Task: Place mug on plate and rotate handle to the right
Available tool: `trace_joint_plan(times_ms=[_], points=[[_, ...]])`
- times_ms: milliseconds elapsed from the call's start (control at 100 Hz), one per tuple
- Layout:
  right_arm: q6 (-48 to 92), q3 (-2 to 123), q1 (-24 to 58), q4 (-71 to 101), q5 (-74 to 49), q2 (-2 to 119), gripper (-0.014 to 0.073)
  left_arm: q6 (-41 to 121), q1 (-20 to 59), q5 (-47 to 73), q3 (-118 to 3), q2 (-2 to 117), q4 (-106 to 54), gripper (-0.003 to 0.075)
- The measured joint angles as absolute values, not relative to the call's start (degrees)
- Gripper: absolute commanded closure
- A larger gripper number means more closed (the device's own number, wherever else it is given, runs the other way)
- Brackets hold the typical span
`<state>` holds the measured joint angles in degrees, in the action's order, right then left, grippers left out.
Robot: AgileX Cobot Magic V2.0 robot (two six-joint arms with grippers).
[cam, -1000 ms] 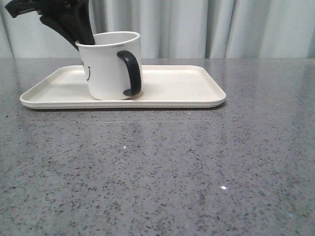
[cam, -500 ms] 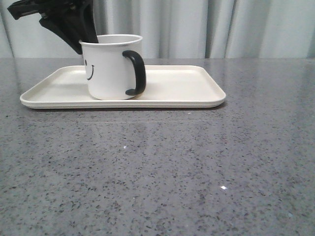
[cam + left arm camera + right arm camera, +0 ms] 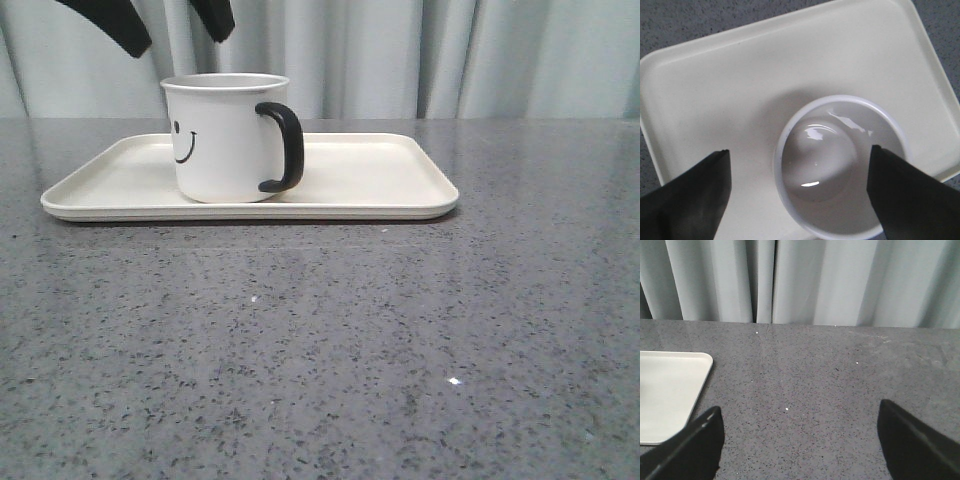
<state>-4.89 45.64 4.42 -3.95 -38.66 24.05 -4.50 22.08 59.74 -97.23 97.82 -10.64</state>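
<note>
The white mug (image 3: 222, 140) with a black smiley face stands upright on the left half of the cream plate (image 3: 370, 175). Its black handle (image 3: 284, 147) points to the right. My left gripper (image 3: 172, 28) is open and empty, raised above the mug near the top edge of the front view. The left wrist view looks straight down into the empty mug (image 3: 840, 165) on the plate (image 3: 740, 90), with my left gripper (image 3: 800, 192) open and its fingers (image 3: 695, 195) clear of the rim. My right gripper (image 3: 799, 440) is open and empty over bare table; the plate's corner (image 3: 670, 390) shows there.
The grey speckled table (image 3: 320, 340) stretches in front of and to the right of the plate. A pale curtain (image 3: 450, 55) hangs behind the table's far edge.
My left gripper let go of the mug's rim and rose above it. The mug turned so its handle swung further right and the smiley face shows more.
</note>
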Motion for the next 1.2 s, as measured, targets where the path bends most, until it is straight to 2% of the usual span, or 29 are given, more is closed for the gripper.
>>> trace_joint_plan(times_ms=[210, 470, 660, 860, 980, 1200], points=[[-4.89, 45.64, 4.42, -3.95, -38.66, 24.05, -0.0024, -4.37, 22.08, 53.25, -90.13, 84.66, -10.09, 0.0174], [-4.89, 45.64, 4.42, -2.57, -38.56, 24.05, -0.0024, -5.1, 21.95, 47.06, -67.37, 60.41, -6.01, 0.0174], [-4.36, 45.64, 4.42, 2.38, -38.56, 24.45, -0.0024, -7.01, 18.25, 44.23, -52.22, 40.26, -4.92, 0.0174], [3.8, 45.64, 4.42, 12.97, -38.49, 28.05, -0.0022, -8.82, 13.62, 45.59, -42.28, 22.26, -4.44, 0.0174], [11.27, 45.64, 4.42, 22.24, -38.44, 31.58, -0.0022, -10.06, 11.86, 49.69, -39.3, 17.86, -4.09, 0.0174], [21.46, 48.44, 4.42, 32.46, -38.35, 40.12, -0.0022, -10.3, 11.51, 51.65, -37.86, 17.58, -3.96, 0.0174]])
